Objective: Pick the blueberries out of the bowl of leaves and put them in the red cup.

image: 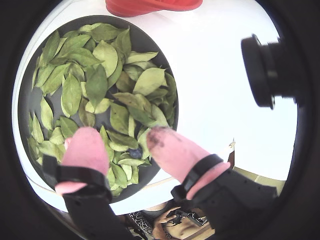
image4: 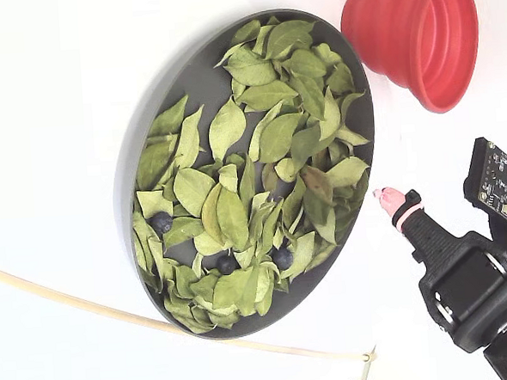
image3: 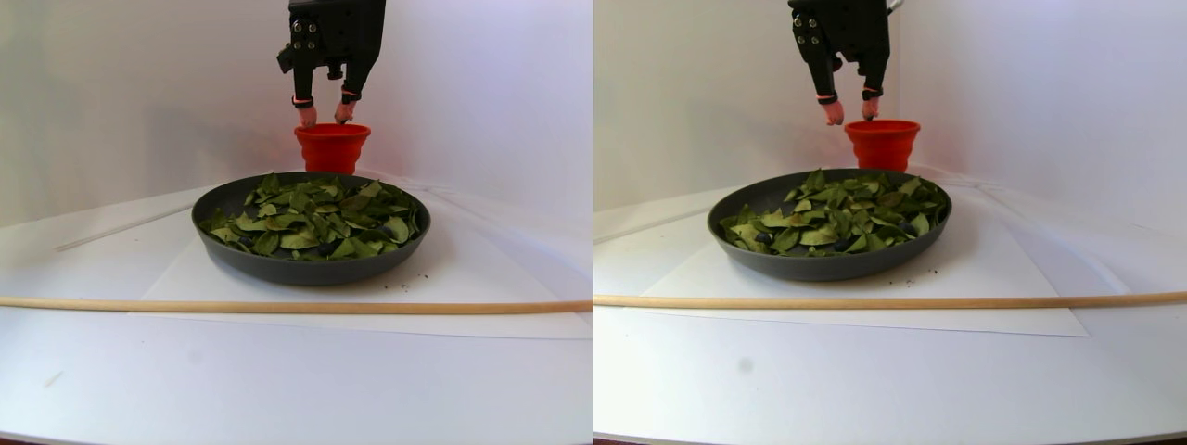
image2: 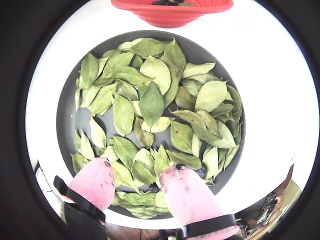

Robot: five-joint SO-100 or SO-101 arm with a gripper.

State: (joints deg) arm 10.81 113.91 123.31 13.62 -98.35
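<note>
We see the gripper (image2: 137, 182) raised above the bowl (image4: 187, 82), jaws parted and empty | blueberries (image4: 162, 222) lie among leaves (image4: 272, 137) | red cup (image4: 416, 38) beside the bowl on the desk (image4: 50, 108).

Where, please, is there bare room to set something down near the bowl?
The white paper between the bowl and the wooden stick is bare, as is the table in front of it. The leaves crowd the bowl, and the red cup stands close behind it.
</note>
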